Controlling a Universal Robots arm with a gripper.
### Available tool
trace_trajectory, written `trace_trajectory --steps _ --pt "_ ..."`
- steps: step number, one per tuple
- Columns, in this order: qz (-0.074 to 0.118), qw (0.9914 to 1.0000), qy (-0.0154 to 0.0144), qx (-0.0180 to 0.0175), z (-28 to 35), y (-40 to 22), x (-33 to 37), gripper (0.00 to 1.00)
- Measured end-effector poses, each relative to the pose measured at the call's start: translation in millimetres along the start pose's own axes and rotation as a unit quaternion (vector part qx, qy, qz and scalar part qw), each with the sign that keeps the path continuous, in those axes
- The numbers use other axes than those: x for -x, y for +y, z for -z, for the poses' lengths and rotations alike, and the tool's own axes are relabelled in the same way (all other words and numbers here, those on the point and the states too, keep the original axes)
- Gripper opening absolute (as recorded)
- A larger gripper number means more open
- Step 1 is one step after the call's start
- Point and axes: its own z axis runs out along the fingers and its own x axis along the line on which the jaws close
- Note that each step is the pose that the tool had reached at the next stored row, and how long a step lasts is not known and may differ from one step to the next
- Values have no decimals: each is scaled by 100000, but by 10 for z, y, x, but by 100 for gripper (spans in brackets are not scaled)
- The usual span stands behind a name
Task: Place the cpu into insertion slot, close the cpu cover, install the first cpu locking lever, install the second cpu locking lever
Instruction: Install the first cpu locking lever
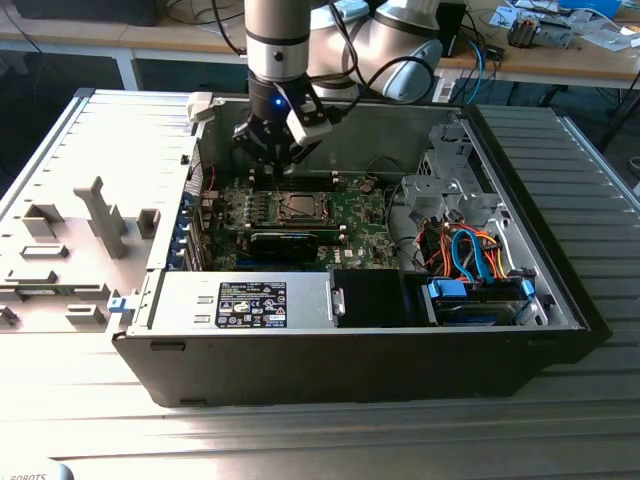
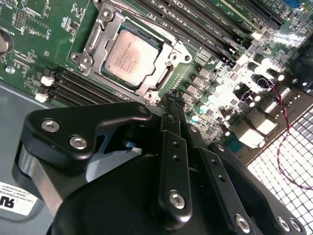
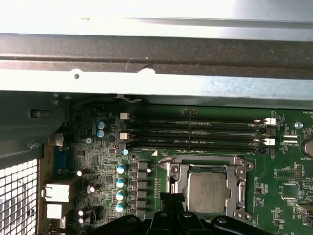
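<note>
The cpu point(image 2: 131, 56) lies flat in the insertion slot, its silver-grey top showing through the window of the cpu cover point(image 2: 168, 49), which lies down over it. In the first wrist view the cpu point(image 3: 205, 192) sits inside the same metal frame point(image 3: 238, 169). A thin wire locking lever point(image 3: 157, 164) runs out from the frame's corner. My gripper point(image 2: 169, 104) is shut with nothing between its fingers, its tips just beside the socket's corner. In the exterior view the gripper point(image 1: 276, 160) hangs over the motherboard, a little behind the socket point(image 1: 299, 207).
The board sits in an open black computer case point(image 1: 350, 350). Long black memory slots point(image 3: 195, 129) lie beside the socket, near the case wall point(image 3: 156, 58). Drive cages and coloured cables point(image 1: 470, 250) stand at the exterior view's right. A grey fixture plate point(image 1: 70, 250) lies at the left.
</note>
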Motion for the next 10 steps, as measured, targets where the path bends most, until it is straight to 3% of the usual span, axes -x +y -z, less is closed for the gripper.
trace_trajectory --steps 6,10 --pt "-1 100000 -25 3 0 25 -65 11" --pt "-6 100000 -66 2 1 80 -145 11"
